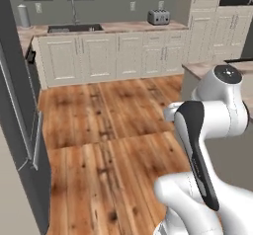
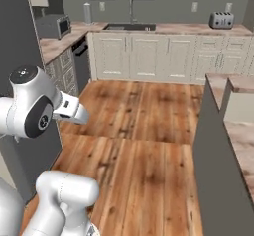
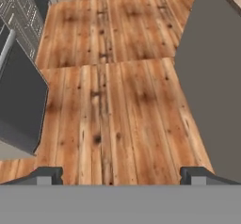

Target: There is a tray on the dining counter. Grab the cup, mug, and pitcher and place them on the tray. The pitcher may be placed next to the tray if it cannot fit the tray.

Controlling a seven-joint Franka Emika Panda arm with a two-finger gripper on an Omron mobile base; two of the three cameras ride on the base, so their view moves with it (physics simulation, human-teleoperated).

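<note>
In the hand view my gripper (image 3: 121,176) is open, its two dark fingertips (image 3: 44,175) wide apart with only wooden floor between them. It looks down along the floor beside the grey side wall of the dining counter (image 3: 207,86). That counter's marbled beige stone top (image 2: 240,131) runs along the right of the right base view, and a corner of it (image 1: 200,70) shows behind my arm in the left base view. The tray, cup, mug and pitcher are out of view.
A like-topped counter over white cabinets (image 1: 113,56) lines the back wall, with a sink (image 1: 74,28) and a toaster (image 1: 158,17). A tall dark appliance (image 1: 20,130) stands at the left. Open wooden floor (image 2: 139,146) lies between it and the dining counter.
</note>
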